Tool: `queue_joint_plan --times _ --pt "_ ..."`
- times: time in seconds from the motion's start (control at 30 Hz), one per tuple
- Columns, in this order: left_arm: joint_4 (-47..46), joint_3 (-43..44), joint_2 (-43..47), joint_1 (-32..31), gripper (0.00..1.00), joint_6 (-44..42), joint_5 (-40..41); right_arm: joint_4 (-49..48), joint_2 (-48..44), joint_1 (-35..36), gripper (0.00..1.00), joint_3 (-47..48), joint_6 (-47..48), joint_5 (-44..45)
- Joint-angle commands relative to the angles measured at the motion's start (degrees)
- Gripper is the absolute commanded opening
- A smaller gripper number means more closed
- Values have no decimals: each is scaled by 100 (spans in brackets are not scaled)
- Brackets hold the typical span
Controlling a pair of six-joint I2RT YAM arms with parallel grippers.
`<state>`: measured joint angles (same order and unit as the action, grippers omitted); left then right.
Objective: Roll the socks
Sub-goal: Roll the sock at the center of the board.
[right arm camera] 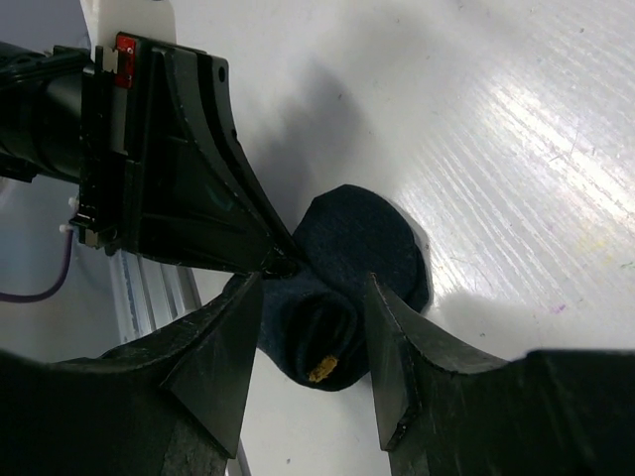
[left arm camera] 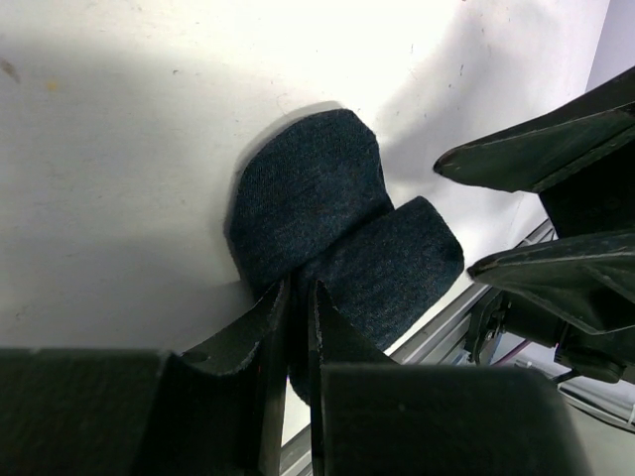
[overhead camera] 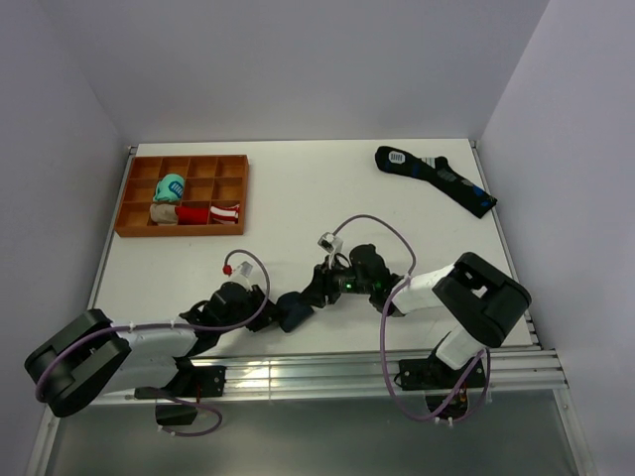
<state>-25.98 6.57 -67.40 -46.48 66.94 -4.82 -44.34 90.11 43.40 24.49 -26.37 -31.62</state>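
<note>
The socks point(overhead camera: 294, 310) are a dark navy pair lying near the table's front edge, partly rolled into a bundle with one rounded flap still flat point(left arm camera: 313, 198). My left gripper point(left arm camera: 298, 288) is shut on the fabric at the bundle's near edge. Coming from the right, my right gripper point(right arm camera: 315, 283) is open, its fingers on either side of the rolled part point(right arm camera: 322, 337) with a gap on each side. A small yellow spot shows in the roll's end. In the top view the left gripper point(overhead camera: 266, 307) and right gripper point(overhead camera: 316, 288) meet at the socks.
An orange compartment tray point(overhead camera: 238, 193) at the back left holds a teal bundle point(overhead camera: 170, 186), a beige bundle point(overhead camera: 165, 212) and a red-white bundle point(overhead camera: 220, 212). A longer dark sock point(overhead camera: 437, 178) lies at the back right. The metal rail point(overhead camera: 327, 372) runs just in front of the socks.
</note>
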Motion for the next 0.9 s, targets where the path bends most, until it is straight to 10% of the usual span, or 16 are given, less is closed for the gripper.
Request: queue_joint_plan --times 0.0,0.87 --pt "928 -130 -283 -1 0 -401 -10 -295 104 90 53 65 53 -99" --pt "1200 257 -801 51 1 -392 78 -251 -230 486 52 -770 -228 1008"
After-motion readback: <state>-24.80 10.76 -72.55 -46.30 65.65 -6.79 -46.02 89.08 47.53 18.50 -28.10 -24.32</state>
